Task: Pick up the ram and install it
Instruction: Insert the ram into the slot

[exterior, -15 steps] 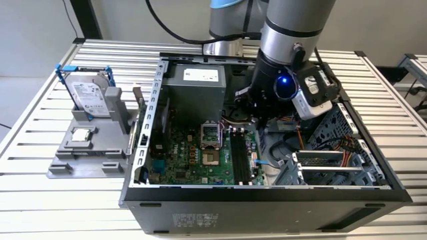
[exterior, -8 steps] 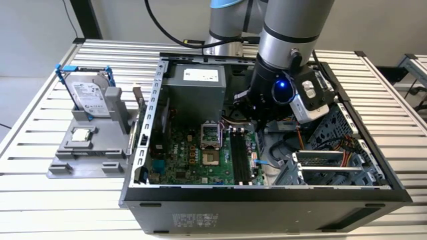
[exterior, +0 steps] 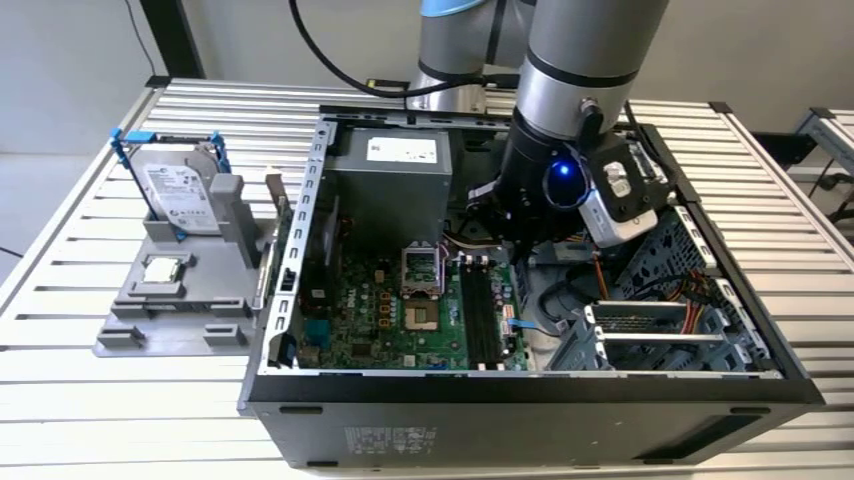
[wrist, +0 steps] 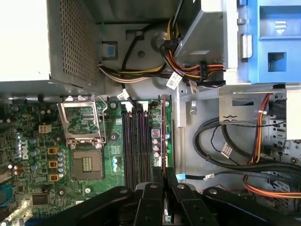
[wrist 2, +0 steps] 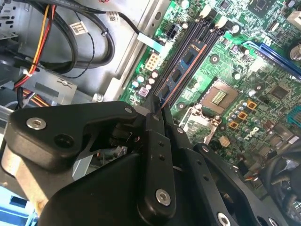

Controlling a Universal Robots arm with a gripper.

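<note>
A slatted metal tabletop [exterior: 80, 400] is carrying an open computer case [exterior: 534, 410], and the robot arm [exterior: 574, 90] is reaching down into it above the green motherboard [exterior: 387, 310]. In both wrist views the tool [wrist 2: 156, 104] [wrist: 164, 178] is clamping its two black fingers [wrist: 151, 200] shut on the middle of the ram [wrist 2: 185, 60] [wrist: 163, 136]. The ram is standing on edge, running in line with the black memory slots [wrist: 136, 141] at the side of the row farthest from the processor socket [wrist: 87, 162]. Whether it is sitting fully in a slot I cannot tell. On the exterior view's left, a grey holder [exterior: 174, 310] is keeping a hard drive [exterior: 174, 190] upright.
</note>
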